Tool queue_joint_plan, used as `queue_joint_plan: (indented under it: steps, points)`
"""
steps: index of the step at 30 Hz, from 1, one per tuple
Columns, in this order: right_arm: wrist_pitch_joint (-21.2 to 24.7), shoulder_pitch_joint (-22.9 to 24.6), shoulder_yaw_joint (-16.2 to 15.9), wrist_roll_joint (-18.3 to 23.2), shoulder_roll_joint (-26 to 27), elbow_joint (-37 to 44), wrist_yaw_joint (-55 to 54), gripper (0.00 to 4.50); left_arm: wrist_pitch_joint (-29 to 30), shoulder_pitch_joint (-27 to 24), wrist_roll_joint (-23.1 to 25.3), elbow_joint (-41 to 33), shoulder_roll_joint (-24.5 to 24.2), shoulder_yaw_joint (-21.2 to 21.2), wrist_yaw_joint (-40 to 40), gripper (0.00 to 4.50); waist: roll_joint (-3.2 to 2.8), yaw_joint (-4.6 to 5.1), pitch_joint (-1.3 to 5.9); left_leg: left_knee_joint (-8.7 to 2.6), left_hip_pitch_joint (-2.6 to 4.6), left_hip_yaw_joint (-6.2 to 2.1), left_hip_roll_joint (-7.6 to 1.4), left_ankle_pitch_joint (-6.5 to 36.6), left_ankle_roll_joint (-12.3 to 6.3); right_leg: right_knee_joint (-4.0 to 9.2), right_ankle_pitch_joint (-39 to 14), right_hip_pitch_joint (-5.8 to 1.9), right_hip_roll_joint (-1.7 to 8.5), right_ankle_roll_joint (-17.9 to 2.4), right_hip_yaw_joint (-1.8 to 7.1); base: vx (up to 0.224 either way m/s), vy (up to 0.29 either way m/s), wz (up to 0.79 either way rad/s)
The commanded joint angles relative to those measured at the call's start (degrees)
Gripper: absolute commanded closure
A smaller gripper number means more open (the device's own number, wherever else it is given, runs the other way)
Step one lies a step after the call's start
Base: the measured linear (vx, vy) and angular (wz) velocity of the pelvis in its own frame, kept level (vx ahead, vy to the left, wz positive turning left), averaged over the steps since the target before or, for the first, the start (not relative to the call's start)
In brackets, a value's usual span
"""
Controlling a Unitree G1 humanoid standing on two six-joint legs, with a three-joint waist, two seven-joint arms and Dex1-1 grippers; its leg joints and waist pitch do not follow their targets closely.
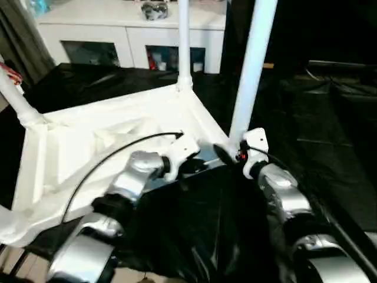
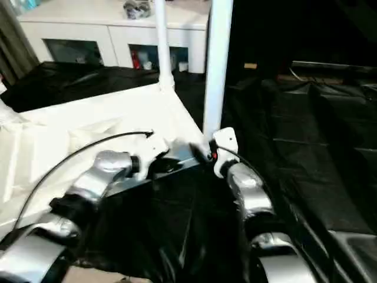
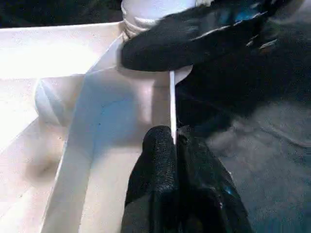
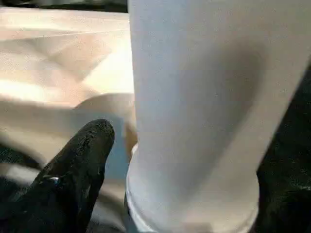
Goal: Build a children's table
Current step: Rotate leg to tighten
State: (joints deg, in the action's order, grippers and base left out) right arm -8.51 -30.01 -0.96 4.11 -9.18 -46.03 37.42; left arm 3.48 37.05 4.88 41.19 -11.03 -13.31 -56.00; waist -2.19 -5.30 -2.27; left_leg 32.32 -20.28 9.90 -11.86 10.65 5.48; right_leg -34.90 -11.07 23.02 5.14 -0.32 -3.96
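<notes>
The large white plastic rectangular tabletop [image 1: 112, 141] is seen lying upside down on a black plastic sheet [image 1: 330, 147], ribbed underside up, with long white tapered tubular legs standing in its corner sockets. The thin rim of the tabletop is pinched between the 2 closed black fingers of the left gripper [image 3: 174, 145]. Just beyond those fingers the nearest leg [image 1: 250, 71] rises from its socket. The right gripper [image 4: 146, 160] is spread wide about that leg's base, 1 finger [image 4: 80, 160] just beside it. A white cabinet [image 1: 135, 32] stands well behind.

Legs [image 1: 252, 65] upright on tabletop [image 1: 88, 153] corners
</notes>
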Motion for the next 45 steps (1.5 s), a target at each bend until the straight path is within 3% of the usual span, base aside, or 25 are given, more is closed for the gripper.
queue_joint_plan:
  steps: [1, 6, 12, 27, 30, 33, 37, 40, 41, 42, 43, 44, 45]
  points:
    - [0.9, 2.1, -6.9, 0.9, 0.7, 2.3, 11.9, 0.52, -3.1, 0.0, -3.7, -3.8, 0.9, -1.2, -5.6, 4.5, 0.69, -0.4, 3.23, -3.08, -0.6, 0.08, -0.93, 9.5, -5.61, 4.21, -7.3, -3.37, 2.84, -13.1, 2.11, 0.0, 0.0, 0.0]
    - [1.9, 4.8, -9.7, 2.6, -4.4, 7.5, 25.2, 0.52, -2.2, -1.0, -5.0, -5.6, -2.3, -1.5, -12.1, 4.5, 0.65, -0.83, 3.36, -2.76, -0.56, 0.18, -1.21, 8.4, -7.13, 3.7, -4.1, -3.27, 2.75, -15.0, 2.01, 0.0, 0.0, 0.0]
    - [2.4, 6.1, -11.5, 2.4, -8.2, 9.9, 33.0, 0.52, -1.4, -1.8, -5.6, -6.7, -5.2, -2.0, -16.9, 4.5, 0.6, -1.42, 3.23, -2.86, -0.42, 0.19, -1.32, 9.4, -6.6, 3.79, -5.6, -3.18, 2.9, -15.1, 2.1, 0.0, 0.0, 0.0]
    - [7.2, 7.7, -12.5, 3.2, -7.2, 12.7, 34.7, 1.67, -0.3, -3.2, -5.6, -8.1, -5.1, -1.5, -16.2, 4.5, 1.17, -1.61, 3.23, -2.9, -0.39, 0.18, -1.27, 8.8, -5.77, 3.87, -7.3, -3.22, 2.95, -14.3, 2.1, 0.0, 0.0, 0.0]
    - [7.6, 7.2, -12.0, 0.6, -5.2, 10.0, 26.9, 1.76, -0.2, -2.1, -3.9, -6.5, -3.5, -0.9, -10.6, 4.5, 1.28, -1.59, 3.09, -3.03, -0.38, 0.16, -1.24, 9.4, -5.22, 4.09, -9.4, -3.1, 3.05, -13.6, 2.14, 0.0, 0.0, 0.0]
    - [7.2, 6.3, -11.4, -1.6, -3.2, 7.2, 19.4, 1.77, 0.4, -0.8, -2.8, -4.7, -1.7, -0.3, -5.8, 4.5, 1.19, -1.19, 2.42, -3.68, 0.2, 0.05, -1.01, 14.4, -2.68, 5.34, -20.1, -2.65, 3.23, -10.9, 2.23, 0.0, 0.0, 0.0]
    - [9.5, 3.5, -8.1, -4.0, 3.2, 0.4, -0.3, 1.78, 2.4, 1.6, -0.9, -1.7, 3.5, 0.5, 5.0, 4.5, 1.02, -0.64, 2.25, -4.1, 0.55, -0.34, -0.88, 17.3, -0.64, 6.26, -28.2, -2.25, 3.35, -7.3, 2.28, 0.0, 0.0, 0.0]
    - [11.2, 1.6, -5.8, -3.2, 5.7, -2.5, -7.6, 1.78, 3.0, 2.7, -0.1, -0.4, 5.5, 0.8, 9.4, 4.5, 1.15, -0.33, 2.28, -4.12, 0.55, -0.44, -0.7, 18.0, -0.54, 6.5, -29.2, -2.15, 3.22, -6.6, 2.12, 0.0, 0.0, 0.0]
    - [12.1, -0.2, -4.0, -2.8, 7.5, -5.0, -13.2, 1.78, 3.3, 3.4, 0.2, 0.7, 6.9, 1.1, 11.8, 4.5, 0.78, -0.14, 2.38, -4.1, 0.67, -0.44, -0.75, 18.2, -0.35, 6.52, -28.6, -1.94, 3.22, -6.8, 2.2, 0.0, 0.0, 0.0]
    - [11.1, -1.0, -3.8, -3.1, 8.4, -6.0, -14.5, 1.78, 3.2, 3.9, 0.5, 1.4, 7.5, 1.2, 13.0, 4.5, 0.9, -0.06, 2.4, -4.11, 0.56, -0.45, -0.66, 18.1, -0.32, 6.45, -28.1, -2.04, 3.14, -6.9, 2.15, 0.0, 0.0, 0.0]
    - [10.0, -1.7, -3.9, -3.4, 9.1, -6.5, -15.2, 1.78, 3.0, 4.2, 0.7, 1.8, 8.0, 1.2, 13.6, 4.5, 0.49, 0.04, 2.48, -4.04, 0.58, -0.4, -0.59, 18.4, -0.21, 6.53, -27.2, -2.01, 3.1, -7.0, 2.13, 0.0, 0.0, 0.0]
    - [9.0, -2.1, -4.0, -3.6, 9.6, -6.7, -15.0, 1.78, 2.8, 4.3, 0.9, 2.1, 8.2, 1.2, 13.9, 4.5, 0.77, -0.05, 2.55, -3.99, 0.49, -0.36, -0.55, 18.2, -0.73, 6.46, -25.8, -2.1, 3.06, -7.2, 2.15, 0.0, 0.0, 0.0]
    - [8.7, -2.1, -4.0, -3.5, 9.7, -6.7, -14.9, 1.43, 2.7, 4.4, 0.9, 2.1, 8.2, 1.2, 13.9, 4.5, 0.8, -0.15, 2.66, -3.95, 0.32, -0.3, -0.63, 17.3, -1.25, 6.2, -23.5, -2.21, 3.07, -7.8, 2.25, 0.0, 0.0, 0.0]
